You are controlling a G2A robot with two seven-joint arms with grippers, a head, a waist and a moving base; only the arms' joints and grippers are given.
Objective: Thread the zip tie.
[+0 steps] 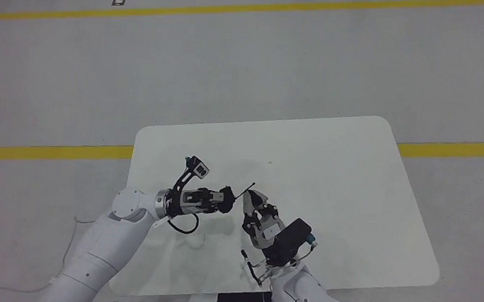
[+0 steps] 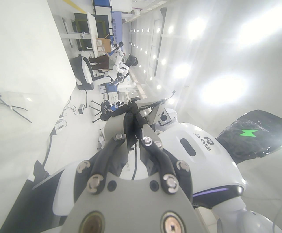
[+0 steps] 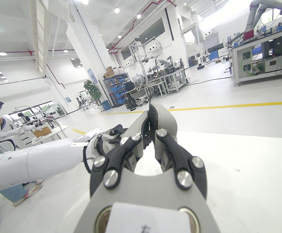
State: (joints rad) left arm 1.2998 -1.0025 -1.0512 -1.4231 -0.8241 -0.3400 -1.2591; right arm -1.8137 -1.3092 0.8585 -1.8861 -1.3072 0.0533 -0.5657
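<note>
Top view caught the thin black plastic zip tie [image 1: 245, 189] held over the white rounded surface [image 1: 346, 155], between the two arms. The right jaws were clenched on its strap; the left jaws were clenched too, though on what could not be told. Threading looked unfinished: the tail would need keeping straight, lined up with the head's slot, and fed slowly without twisting.
</note>
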